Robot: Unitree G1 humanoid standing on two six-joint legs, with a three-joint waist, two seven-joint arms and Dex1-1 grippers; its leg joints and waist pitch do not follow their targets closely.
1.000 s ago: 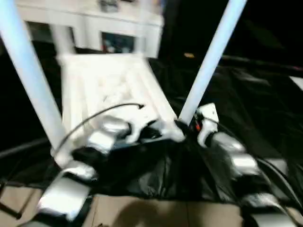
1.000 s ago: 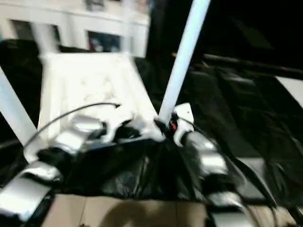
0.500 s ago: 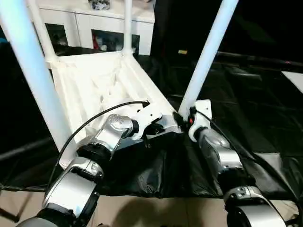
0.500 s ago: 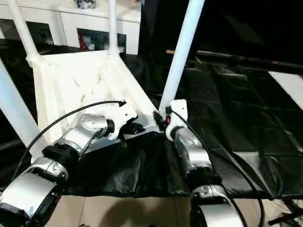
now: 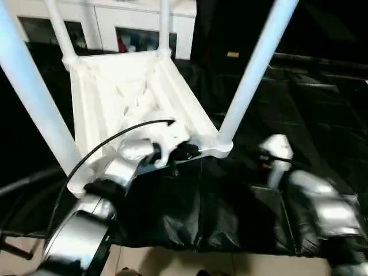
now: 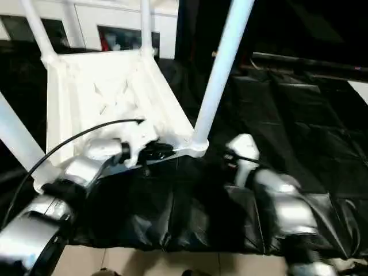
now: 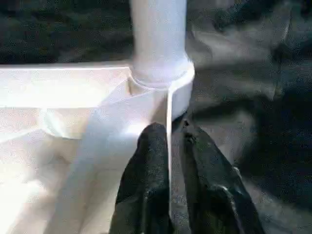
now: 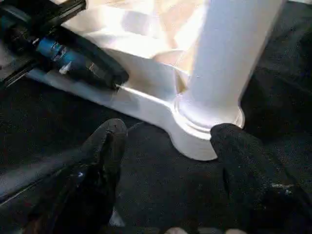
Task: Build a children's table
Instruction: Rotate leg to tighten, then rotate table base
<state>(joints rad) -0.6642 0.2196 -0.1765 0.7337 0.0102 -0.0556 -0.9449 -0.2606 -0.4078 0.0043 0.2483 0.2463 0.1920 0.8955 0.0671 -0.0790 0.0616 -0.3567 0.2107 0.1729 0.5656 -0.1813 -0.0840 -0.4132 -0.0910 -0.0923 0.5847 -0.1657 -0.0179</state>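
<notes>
The right hand (image 8: 165,141) is backing away from the near leg (image 5: 253,72) it hugged a moment ago, fingers wide. The children's table (image 5: 132,98) is lying upside down, four legs socketed; flipping remains. The left wrist view is showing the left hand (image 7: 170,134) narrowly pinching its rim.

All 4 table legs (image 5: 253,72) run past the picture's upper edge

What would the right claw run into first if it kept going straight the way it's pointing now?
Most likely the corner socket of the upside-down children's table, where a leg is seated. It sits between the right claw's open fingers, though depth is hard to judge.
</notes>
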